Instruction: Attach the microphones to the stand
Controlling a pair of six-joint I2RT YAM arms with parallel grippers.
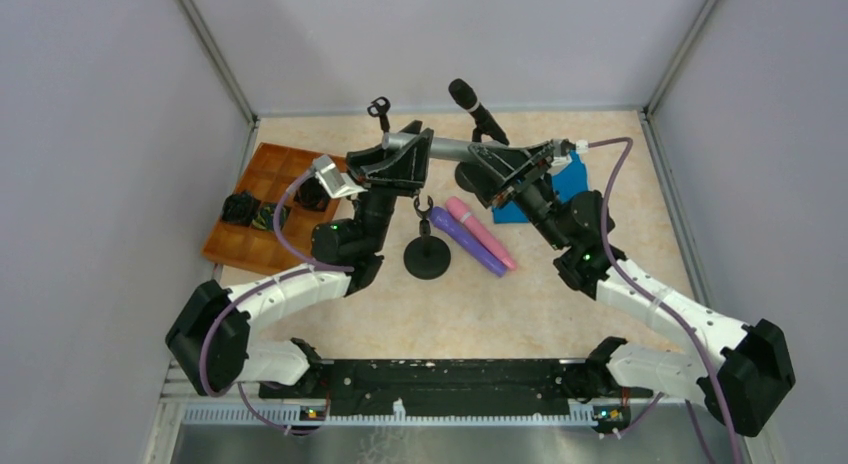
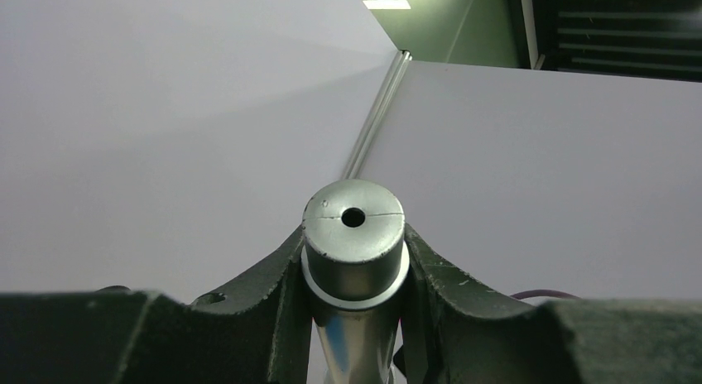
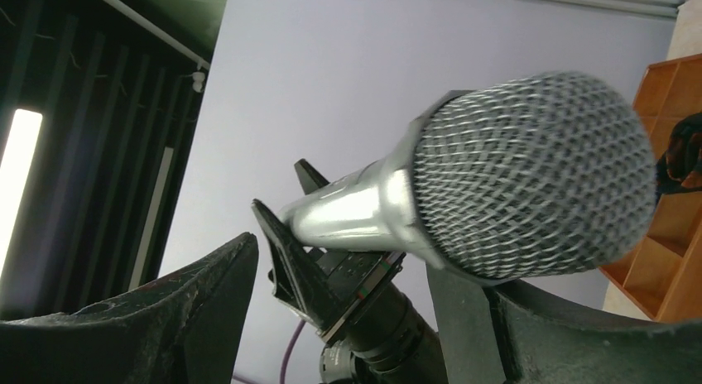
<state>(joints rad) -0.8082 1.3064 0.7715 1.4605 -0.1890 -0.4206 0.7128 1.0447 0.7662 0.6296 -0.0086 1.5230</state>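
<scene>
Covering the floor of the cell, the beige speckled table (image 1: 400, 314) carries an orange compartmented plastic tray (image 1: 247, 244) at the left and, near its middle, an empty black round-based stand (image 1: 427, 256) with its clip pointing up. A black stick microphone (image 1: 478, 112) sits tilted in a farther stand (image 1: 463, 174). A pink microphone (image 1: 482, 232) and a purple microphone (image 1: 468, 242) lie side by side, touching, just right of the empty stand. Above them the silver-grey metal microphone (image 1: 450, 146) hangs level between the arms. The left gripper (image 1: 402, 156) is clamped tight on its tail end, while the right gripper (image 1: 512, 169) stands wide around the mesh head, one finger (image 3: 165, 318) clear of it, gripping nothing. The polished barrel looks stiff, light and slippery, and the mesh would likely dent, so the barrel is the place to hold.
</scene>
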